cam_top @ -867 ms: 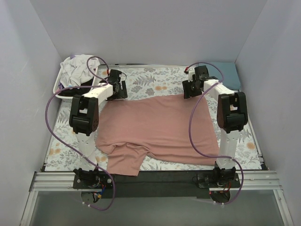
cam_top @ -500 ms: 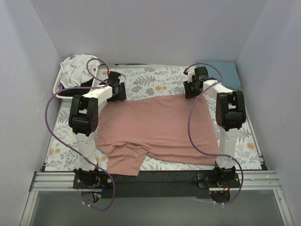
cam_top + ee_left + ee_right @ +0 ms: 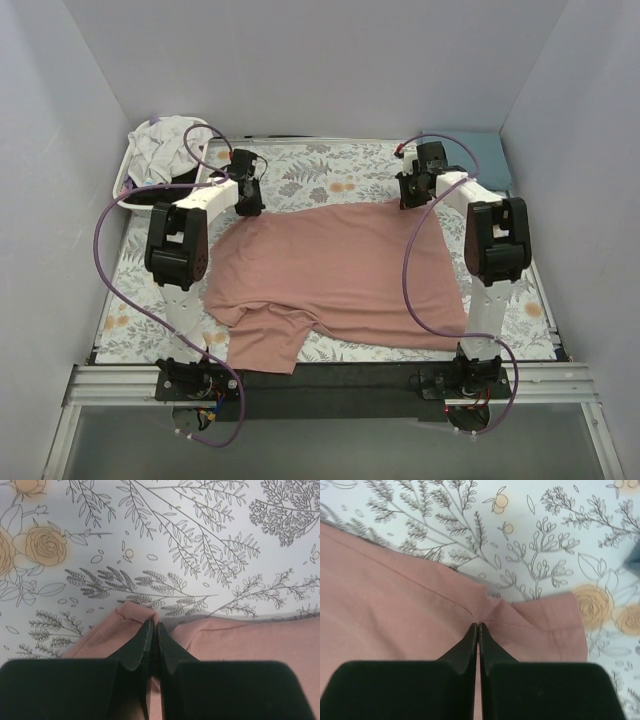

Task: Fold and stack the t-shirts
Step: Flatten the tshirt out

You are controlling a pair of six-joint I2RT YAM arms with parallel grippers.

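**Inspector:** What did the wrist views add to the top view?

**Examiner:** The left gripper and right gripper each had jaws clamped on a puckered edge of the dusty-pink t-shirt.

**Inspector:** Arm poses?

**Examiner:** Both arms were extended to the shirt's upper corners. The shirt lay spread at frame centre on the floral cloth.

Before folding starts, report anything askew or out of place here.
The pink t-shirt lies skewed on the table, its near-left sleeve bunched. White clothes spill over the basket at the far left.
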